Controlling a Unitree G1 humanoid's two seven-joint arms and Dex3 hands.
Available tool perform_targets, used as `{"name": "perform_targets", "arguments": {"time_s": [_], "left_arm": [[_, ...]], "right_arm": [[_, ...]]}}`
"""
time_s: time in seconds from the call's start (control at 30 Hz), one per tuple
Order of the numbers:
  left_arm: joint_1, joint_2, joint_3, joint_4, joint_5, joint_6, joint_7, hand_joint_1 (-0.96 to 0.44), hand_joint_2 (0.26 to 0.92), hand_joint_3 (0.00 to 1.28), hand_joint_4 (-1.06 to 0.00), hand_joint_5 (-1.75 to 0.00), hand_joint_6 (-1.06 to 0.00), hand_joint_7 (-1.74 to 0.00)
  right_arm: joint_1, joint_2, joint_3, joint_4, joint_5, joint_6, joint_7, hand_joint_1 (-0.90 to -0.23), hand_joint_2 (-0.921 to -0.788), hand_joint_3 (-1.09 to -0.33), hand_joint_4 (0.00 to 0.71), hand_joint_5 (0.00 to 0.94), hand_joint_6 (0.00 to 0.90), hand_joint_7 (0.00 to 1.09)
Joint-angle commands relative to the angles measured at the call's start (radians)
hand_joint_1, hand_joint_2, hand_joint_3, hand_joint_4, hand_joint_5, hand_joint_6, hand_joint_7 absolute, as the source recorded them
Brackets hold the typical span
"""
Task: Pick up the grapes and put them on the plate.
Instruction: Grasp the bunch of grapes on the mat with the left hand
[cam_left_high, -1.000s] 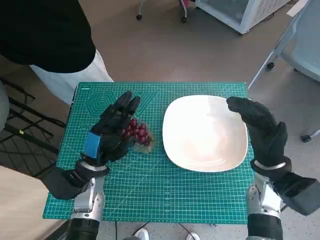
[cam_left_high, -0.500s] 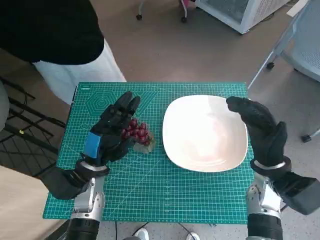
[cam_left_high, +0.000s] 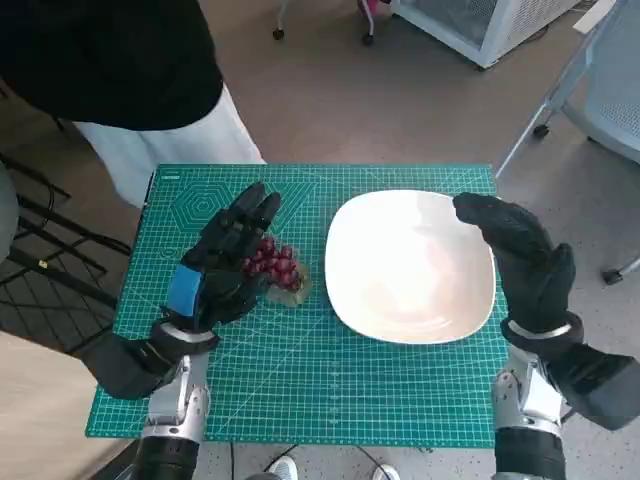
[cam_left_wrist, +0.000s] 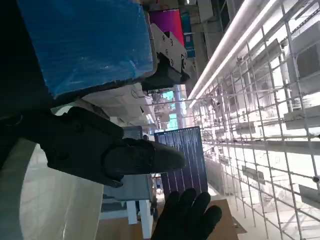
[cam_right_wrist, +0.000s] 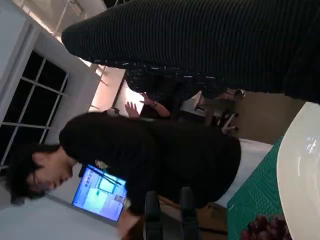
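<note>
Left hand (cam_left_high: 222, 265) over the desk's (cam_left_high: 300, 390) left part, fingers spread wide, held well above the mat and partly hiding the grapes (cam_left_high: 275, 266); holding nothing. Grapes sit on the green mat, just off the plate's (cam_left_high: 410, 265) left rim, roughly mid-desk, not lifted yet. Right hand (cam_left_high: 520, 255) over the plate's right rim, fingers together, empty.

Step in hand looks like the grasp. To do it well: curl the fingers round the whole bunch, thumb under the plate-facing side, not pinching single berries, which may roll or tear off. Lift clear of the rim before crossing, set down mid-plate. Right hand should stay off the plate centre.

Person in black top and white skirt or trousers (cam_left_high: 150, 120) past the far-left corner.
</note>
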Motion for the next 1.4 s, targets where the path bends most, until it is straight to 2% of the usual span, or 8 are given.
{"name": "perform_targets", "arguments": {"time_s": [0.03,0.33,0.4,0.5,0.6,0.77,1.03,1.4], "left_arm": [[0.004,0.003,-0.001,-0.010,0.002,-0.013,-0.001,-0.47,0.921,0.27,-0.30,0.00,-0.41,0.00],[-0.003,0.032,-0.001,-0.005,0.067,-0.038,0.029,-0.48,0.921,0.26,-0.29,0.00,-0.39,0.00],[-0.009,0.075,-0.003,-0.006,0.179,-0.059,0.080,-0.51,0.921,0.24,-0.25,0.00,-0.35,0.00],[-0.009,0.177,-0.010,-0.048,0.438,-0.056,0.191,-0.59,0.921,0.20,-0.15,0.00,-0.23,0.00],[0.000,0.265,-0.025,-0.137,0.626,0.036,0.235,-0.67,0.913,0.13,-0.05,0.00,-0.11,0.00],[0.005,0.330,-0.050,-0.249,0.747,0.207,0.201,-0.74,0.862,0.04,-0.01,0.00,-0.02,0.00],[-0.010,0.361,-0.117,-0.345,0.881,0.436,0.165,-0.65,0.757,0.00,0.00,0.00,-0.03,-0.01],[-0.037,0.371,-0.212,-0.336,0.951,0.575,0.192,-0.57,0.723,0.00,0.00,0.00,-0.09,-0.02]], "right_arm": [[0.020,-0.005,0.001,0.005,-0.004,0.010,0.004,-0.535,-0.921,-0.596,0.182,0.000,0.035,0.29],[0.024,-0.007,0.001,0.000,-0.008,0.008,0.000,-0.535,-0.921,-0.596,0.182,0.001,0.037,0.29],[0.025,-0.007,0.001,-0.002,-0.009,0.008,-0.002,-0.535,-0.921,-0.595,0.183,0.001,0.038,0.29],[0.026,-0.007,0.001,-0.002,-0.010,0.009,-0.002,-0.536,-0.921,-0.595,0.182,0.000,0.037,0.29],[0.027,-0.007,0.001,-0.002,-0.013,0.008,-0.004,-0.537,-0.921,-0.595,0.181,0.000,0.037,0.29],[0.026,-0.007,0.000,0.002,-0.016,0.008,-0.007,-0.539,-0.921,-0.595,0.181,0.000,0.038,0.28],[0.024,-0.007,0.001,0.006,-0.019,0.010,-0.008,-0.540,-0.921,-0.592,0.182,0.001,0.040,0.28],[0.022,-0.008,0.001,0.011,-0.023,0.000,-0.006,-0.538,-0.921,-0.591,0.179,0.000,0.042,0.27]]}}
